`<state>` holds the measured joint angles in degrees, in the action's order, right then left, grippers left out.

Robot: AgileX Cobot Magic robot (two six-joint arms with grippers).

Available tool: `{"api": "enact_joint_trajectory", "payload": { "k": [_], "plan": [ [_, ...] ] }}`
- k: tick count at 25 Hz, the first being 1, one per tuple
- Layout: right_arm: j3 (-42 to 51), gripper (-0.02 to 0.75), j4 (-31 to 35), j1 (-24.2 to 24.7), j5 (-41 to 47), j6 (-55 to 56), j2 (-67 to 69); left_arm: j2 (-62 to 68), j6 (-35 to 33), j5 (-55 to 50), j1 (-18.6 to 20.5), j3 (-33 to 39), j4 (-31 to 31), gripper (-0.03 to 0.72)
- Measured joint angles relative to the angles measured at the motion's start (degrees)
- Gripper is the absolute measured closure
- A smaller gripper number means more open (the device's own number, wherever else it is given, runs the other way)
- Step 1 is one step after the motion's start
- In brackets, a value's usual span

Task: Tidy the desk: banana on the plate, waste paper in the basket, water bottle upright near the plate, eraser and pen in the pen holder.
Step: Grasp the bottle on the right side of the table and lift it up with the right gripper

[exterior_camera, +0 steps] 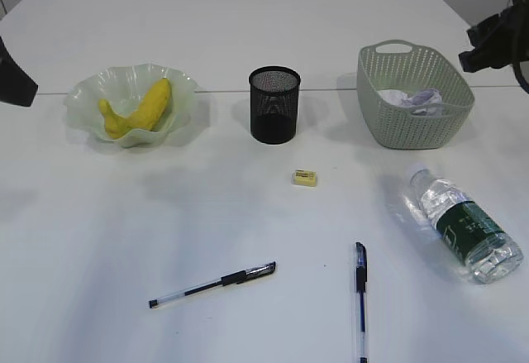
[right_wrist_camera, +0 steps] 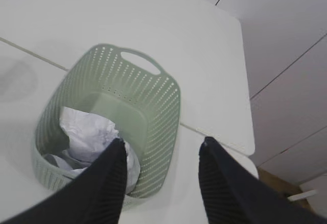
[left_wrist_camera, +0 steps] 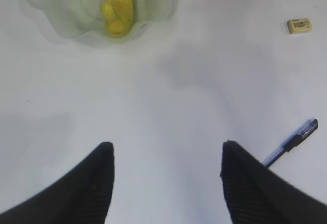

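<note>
Between the fingers of the left gripper lies only bare white desk; the jaws stand wide apart and hold nothing. Beside its right finger the cap end of a pen shows. The right gripper hangs in the air to the right of the basket, jaws parted and empty, with the waste paper lying inside the basket.

Taking the pen holder as the landmark: the plate sits to its left with the banana in it; the basket stands to its right; the eraser lies on the desk just in front of it. Farther in front lie the black pen and a blue pen. The water bottle lies on its side, in front of the basket and well apart from the plate.
</note>
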<state>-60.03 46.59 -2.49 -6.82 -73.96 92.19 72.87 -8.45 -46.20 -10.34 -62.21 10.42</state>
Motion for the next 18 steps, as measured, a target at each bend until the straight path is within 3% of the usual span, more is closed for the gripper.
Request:
{"api": "enact_joint_trajectory", "payload": {
  "k": [6,18],
  "plan": [
    [8.8,0.390,-2.0,-6.2,-6.0,1.5,-9.5,-0.6,0.0,-0.7,0.0,0.0,0.0,0.218],
    [23.6,0.390,-4.7,-13.0,-4.9,5.7,-24.8,-2.9,0.0,-2.3,0.0,0.0,-0.2,0.220]
  ]
}}
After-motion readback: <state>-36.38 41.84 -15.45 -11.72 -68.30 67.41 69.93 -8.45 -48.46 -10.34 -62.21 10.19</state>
